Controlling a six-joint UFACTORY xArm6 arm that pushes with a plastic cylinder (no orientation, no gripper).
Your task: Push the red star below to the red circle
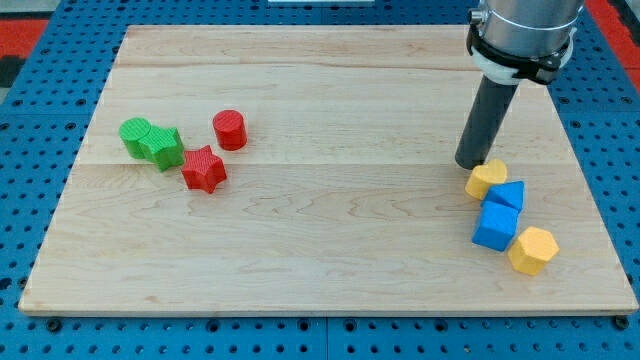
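The red star point(204, 169) lies on the wooden board at the view's left. The red circle point(230, 130) stands just up and to the right of it, a small gap between them. My tip point(469, 164) is far off at the view's right, touching or nearly touching the upper left side of a yellow block point(486, 179). The rod rises from there to the arm's grey body at the view's top right.
Two green blocks point(152, 141) sit touching each other just left of the red star. Two blue blocks point(498, 216) and a yellow hexagon point(532, 250) lie in a row below the yellow block. The board's right edge point(598, 200) is close to them.
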